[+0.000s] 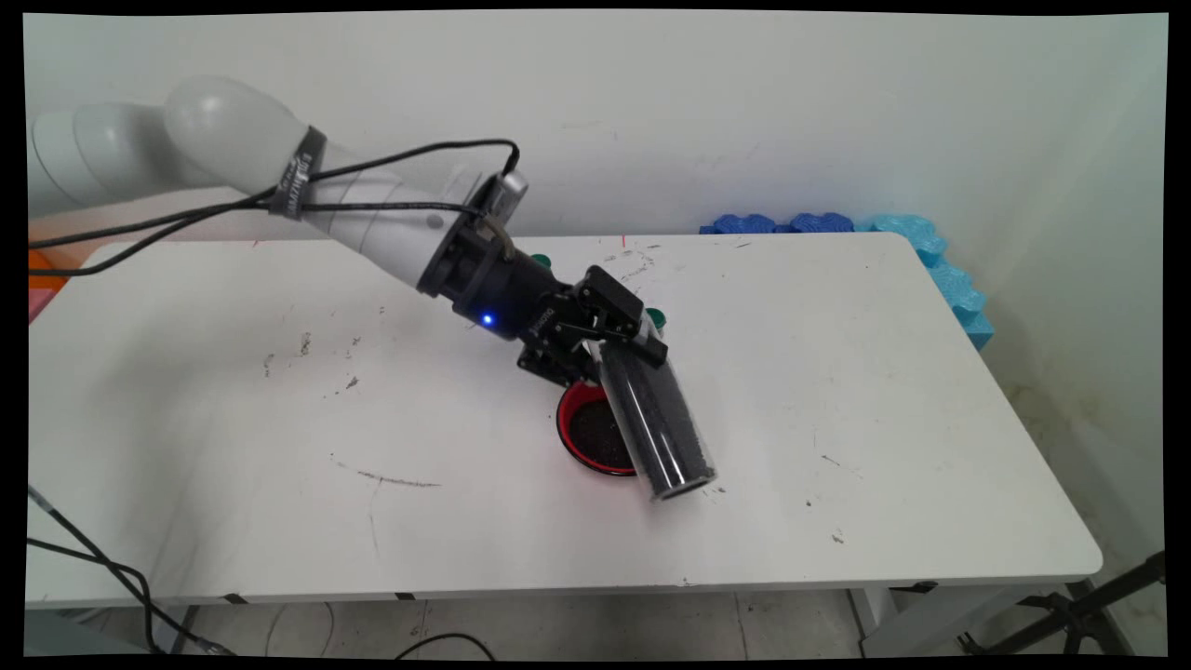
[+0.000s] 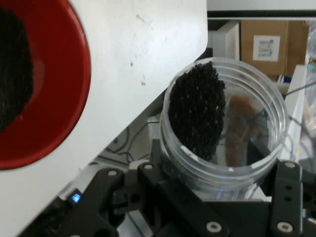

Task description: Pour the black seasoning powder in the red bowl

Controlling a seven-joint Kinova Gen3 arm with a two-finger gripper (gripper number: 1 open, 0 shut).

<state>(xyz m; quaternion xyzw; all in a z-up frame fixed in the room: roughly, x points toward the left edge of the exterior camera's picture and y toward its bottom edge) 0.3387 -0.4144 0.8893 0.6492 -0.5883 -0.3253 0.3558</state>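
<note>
The hand (image 1: 622, 346) pinches a clear jar (image 1: 656, 423) of dark grains, tipped nearly flat. The jar's long axis runs away from the hand, base outward and slightly down, above the bench (image 1: 837, 372). Just beside the mouth, below it, sits a red bowl (image 1: 582, 437) holding dark grains.

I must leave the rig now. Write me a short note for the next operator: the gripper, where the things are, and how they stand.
Gripper: shut on the clear jar, held tilted above the table, base pointing down toward the near edge.
Jar: part full of dark granules, which lie along its lower side up to the mouth.
Red bowl: on the table under the jar, dark granules already inside.
Jar base lies past the bowl's near rim in the main view.
Behind the gripper: two green things, mostly hidden.
</note>
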